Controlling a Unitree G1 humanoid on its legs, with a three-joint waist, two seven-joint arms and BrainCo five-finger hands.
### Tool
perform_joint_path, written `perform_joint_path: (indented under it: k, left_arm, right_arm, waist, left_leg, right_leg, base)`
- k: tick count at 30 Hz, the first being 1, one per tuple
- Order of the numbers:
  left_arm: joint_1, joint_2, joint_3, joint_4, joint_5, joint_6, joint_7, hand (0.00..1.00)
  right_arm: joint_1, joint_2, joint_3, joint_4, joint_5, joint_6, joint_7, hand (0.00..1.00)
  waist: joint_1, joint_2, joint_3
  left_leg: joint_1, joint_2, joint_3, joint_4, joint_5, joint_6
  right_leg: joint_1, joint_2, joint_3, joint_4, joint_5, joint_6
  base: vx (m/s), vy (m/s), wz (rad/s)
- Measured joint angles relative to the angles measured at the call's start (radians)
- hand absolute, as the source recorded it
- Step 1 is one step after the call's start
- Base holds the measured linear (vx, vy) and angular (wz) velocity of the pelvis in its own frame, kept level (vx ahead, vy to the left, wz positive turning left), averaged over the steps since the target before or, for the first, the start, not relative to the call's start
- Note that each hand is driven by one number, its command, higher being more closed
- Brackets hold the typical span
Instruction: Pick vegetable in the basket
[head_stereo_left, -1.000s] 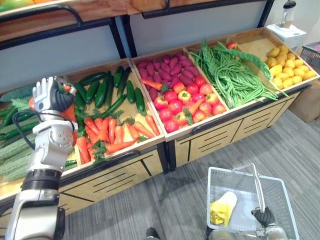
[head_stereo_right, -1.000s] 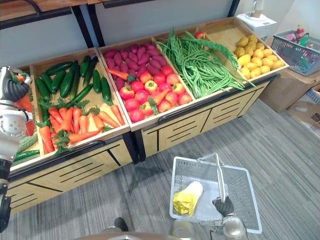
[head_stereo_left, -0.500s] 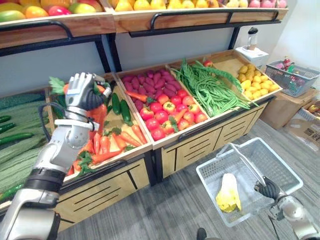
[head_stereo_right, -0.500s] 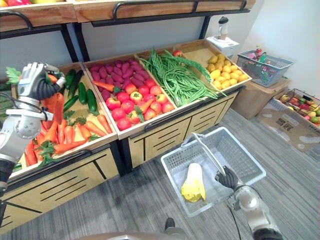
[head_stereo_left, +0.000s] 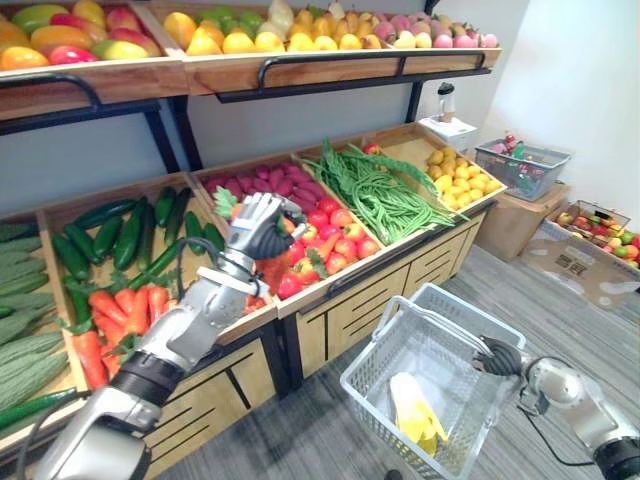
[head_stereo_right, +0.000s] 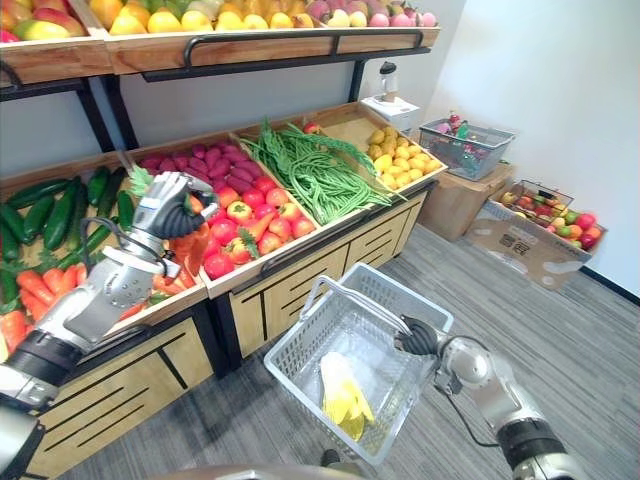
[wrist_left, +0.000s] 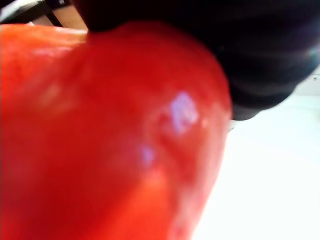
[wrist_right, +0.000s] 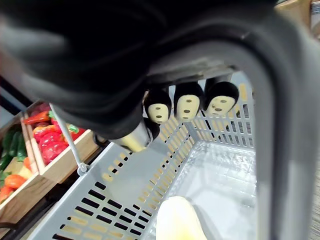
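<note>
My left hand (head_stereo_left: 258, 226) is raised over the edge between the carrot bin and the red-fruit bin. It is shut on an orange-red carrot (head_stereo_right: 188, 243) whose green top (head_stereo_right: 138, 182) sticks out above the fingers. In the left wrist view the carrot (wrist_left: 100, 140) shows very close. To the lower right, my right hand (head_stereo_left: 497, 357) is shut on the handle (wrist_right: 265, 125) of a grey plastic basket (head_stereo_right: 300, 360), which hangs tilted above the floor. A pale yellow leafy vegetable (head_stereo_left: 415, 410) lies inside it.
The wooden stand holds bins of cucumbers (head_stereo_left: 120, 235), carrots (head_stereo_left: 110, 310), red tomatoes and peppers (head_stereo_left: 335, 235), green beans (head_stereo_left: 375, 190) and yellow fruit (head_stereo_left: 458, 175). A fruit shelf (head_stereo_left: 250, 40) runs above. A second grey basket (head_stereo_left: 520, 165) and a cardboard box (head_stereo_left: 590, 225) stand far right.
The camera has swung right. My left hand has carried the carrot rightward, away from the carrot bin and nearer the basket. My right hand has lifted and tilted the basket.
</note>
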Motion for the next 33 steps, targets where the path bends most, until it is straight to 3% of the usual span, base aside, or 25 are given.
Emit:
perform_joint_path:
  k: [11, 14, 19, 24, 33]
  left_arm:
    - [-0.063, -0.154, -0.148, -0.030, -0.001, -0.013, -0.041, 1.00]
    - [-0.087, -0.182, -0.192, -0.030, -0.001, -0.020, -0.053, 1.00]
    - [-0.126, -0.238, -0.232, -0.053, -0.001, -0.032, -0.084, 1.00]
    - [-0.134, -0.274, -0.258, -0.070, -0.005, -0.046, -0.112, 1.00]
    - [-0.134, -0.316, -0.295, -0.073, -0.037, -0.078, -0.171, 1.00]
  right_arm:
    - [-0.070, 0.024, 0.080, -0.097, 0.016, -0.006, 0.069, 1.00]
    - [-0.073, 0.035, 0.085, -0.126, 0.016, -0.002, 0.072, 1.00]
    - [-0.099, 0.030, 0.086, -0.187, 0.016, 0.008, 0.080, 1.00]
    - [-0.139, 0.030, 0.087, -0.205, 0.016, 0.033, 0.087, 1.00]
    - [-0.185, 0.031, 0.086, -0.205, 0.017, 0.069, 0.087, 1.00]
  waist:
    - [-0.020, -0.013, -0.016]
    - [-0.020, -0.013, -0.015]
    - [-0.021, 0.009, -0.003]
    - [-0.020, 0.037, 0.008]
    - [-0.019, 0.059, 0.024]
  left_leg:
    - [0.060, 0.025, 0.088, 0.008, -0.023, -0.031]
    - [0.062, 0.054, 0.113, 0.080, -0.073, -0.042]
    - [0.025, 0.120, 0.136, 0.255, -0.179, -0.049]
    - [0.007, 0.153, 0.147, 0.342, -0.229, -0.049]
    - [-0.015, 0.197, 0.165, 0.442, -0.285, -0.049]
  right_leg:
    - [0.002, 0.035, 0.007, 0.018, 0.018, -0.005]
    - [0.000, 0.043, 0.008, 0.034, 0.019, -0.005]
    - [-0.008, 0.045, 0.008, 0.048, 0.019, -0.004]
    - [-0.015, 0.048, 0.011, 0.052, 0.019, -0.004]
    - [-0.041, 0.055, 0.018, 0.068, 0.018, -0.005]
  base:
    - [0.05, 0.014, -0.22]
    - [0.00, 0.023, -0.27]
    - [-0.02, 0.014, -0.16]
    - [-0.04, 0.014, -0.07]
    - [-0.06, 0.014, -0.10]
